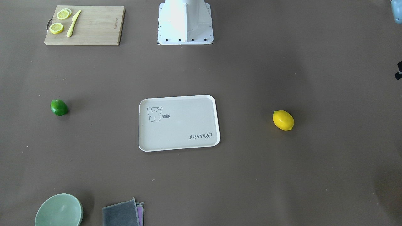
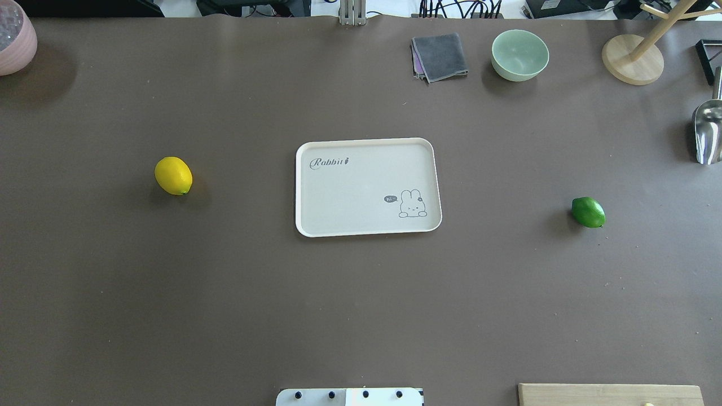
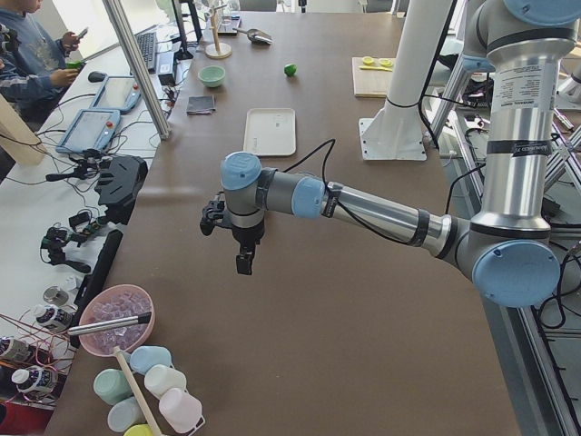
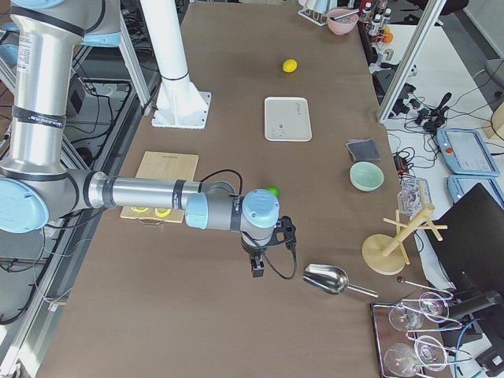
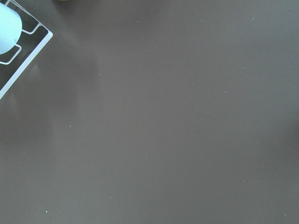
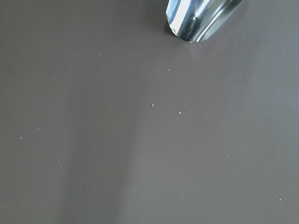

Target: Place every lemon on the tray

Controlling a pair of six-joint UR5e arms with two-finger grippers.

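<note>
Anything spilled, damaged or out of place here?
Nothing stands out. The tray lies flat, turned slightly off square; the yellow lemon and green lemon sit whole on the table either side of it. Only a few pale specks dot the table near the metal scoop.

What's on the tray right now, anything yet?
Nothing. The tray shows bare all over except its printed rabbit drawing. The yellow lemon and the green lemon lie on the table, one on each side. Only the tray's underside is hidden.
</note>
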